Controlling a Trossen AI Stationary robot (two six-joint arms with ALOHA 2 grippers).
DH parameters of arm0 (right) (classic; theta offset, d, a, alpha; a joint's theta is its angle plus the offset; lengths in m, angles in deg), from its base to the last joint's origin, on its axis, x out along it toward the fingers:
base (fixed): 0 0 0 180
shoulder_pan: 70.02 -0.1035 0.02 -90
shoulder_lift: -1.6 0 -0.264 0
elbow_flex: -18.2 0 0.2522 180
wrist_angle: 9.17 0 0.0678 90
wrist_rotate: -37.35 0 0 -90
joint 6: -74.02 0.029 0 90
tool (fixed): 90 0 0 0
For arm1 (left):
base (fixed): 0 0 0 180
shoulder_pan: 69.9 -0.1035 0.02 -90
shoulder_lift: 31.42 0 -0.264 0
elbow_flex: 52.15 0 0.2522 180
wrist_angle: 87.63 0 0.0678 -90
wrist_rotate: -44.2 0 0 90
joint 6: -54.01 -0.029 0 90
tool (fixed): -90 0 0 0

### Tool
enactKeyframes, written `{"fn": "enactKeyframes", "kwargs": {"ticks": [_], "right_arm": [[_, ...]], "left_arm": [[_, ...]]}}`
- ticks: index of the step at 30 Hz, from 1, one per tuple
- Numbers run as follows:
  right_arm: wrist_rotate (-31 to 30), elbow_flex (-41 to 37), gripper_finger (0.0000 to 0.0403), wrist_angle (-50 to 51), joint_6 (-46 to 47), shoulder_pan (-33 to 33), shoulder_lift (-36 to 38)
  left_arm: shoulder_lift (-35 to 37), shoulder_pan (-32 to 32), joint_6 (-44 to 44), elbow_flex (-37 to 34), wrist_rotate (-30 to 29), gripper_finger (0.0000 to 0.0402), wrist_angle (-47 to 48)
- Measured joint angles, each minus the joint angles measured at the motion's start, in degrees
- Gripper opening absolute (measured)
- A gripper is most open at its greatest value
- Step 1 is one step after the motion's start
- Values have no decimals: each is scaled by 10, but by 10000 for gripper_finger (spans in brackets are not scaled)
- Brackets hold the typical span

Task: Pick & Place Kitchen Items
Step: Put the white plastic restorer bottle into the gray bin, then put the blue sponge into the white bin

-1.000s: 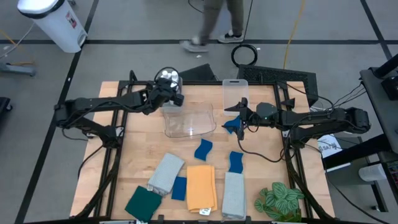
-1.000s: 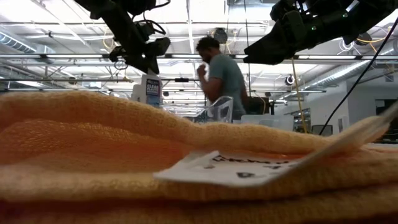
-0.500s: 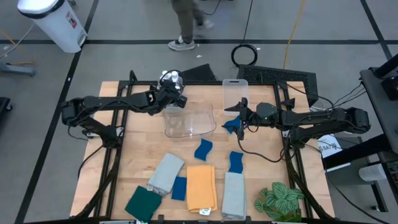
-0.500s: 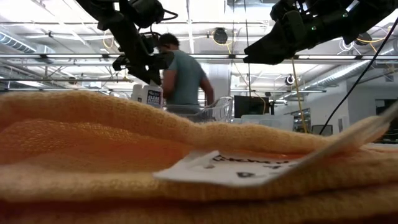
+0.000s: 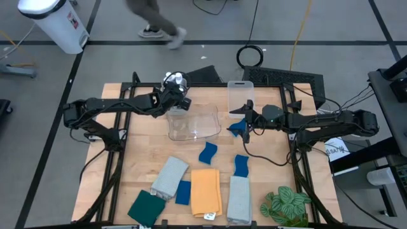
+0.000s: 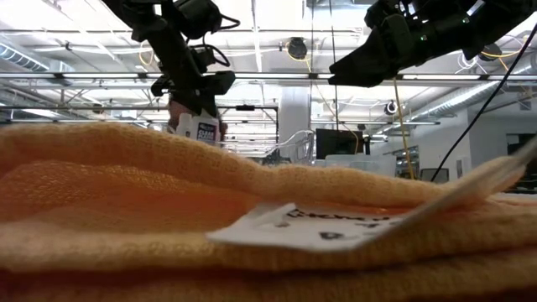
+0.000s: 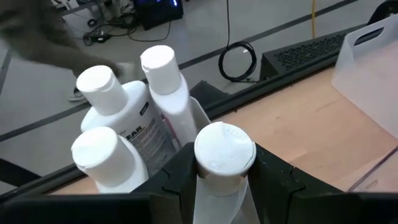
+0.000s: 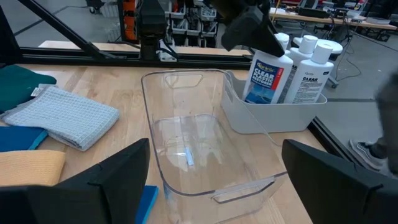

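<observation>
Since a second ago my left gripper (image 7: 222, 180) has come down a little over the grey bin (image 8: 273, 112), and the person has walked off. Now its fingers are closed on the neck of one white bottle (image 7: 224, 155), whose body is hidden. Three other bottles (image 7: 118, 118) stand just beside. My right gripper (image 5: 245, 119) hangs wide open near the clear bin (image 5: 194, 124), holding nothing.

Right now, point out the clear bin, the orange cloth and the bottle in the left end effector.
clear bin (image 5: 194, 124): high view, on its bare floor.
orange cloth (image 5: 205, 190): high view, middle of the fold.
bottle (image 7: 224, 149): left wrist view, on its white cap.
left end effector (image 7: 217, 177): left wrist view, between its fingertips.
</observation>
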Motion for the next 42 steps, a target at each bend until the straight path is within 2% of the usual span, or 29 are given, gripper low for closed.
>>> {"fn": "enactKeyframes", "kwargs": {"ticks": [14,21,26,37,42], "right_arm": [[0,0,336,0,0,0,0],[0,0,336,0,-1,0,0],[0,0,336,0,-1,0,0],[0,0,336,0,-2,0,0],[0,0,336,1,-10,0,0]], "left_arm": [[2,0,0,-51,-5,119,-70],[1,0,-16,-52,9,194,-65],[11,0,-26,-52,17,222,-63],[70,5,-82,-40,22,229,-54],[117,7,-77,-40,21,229,-22]]}}
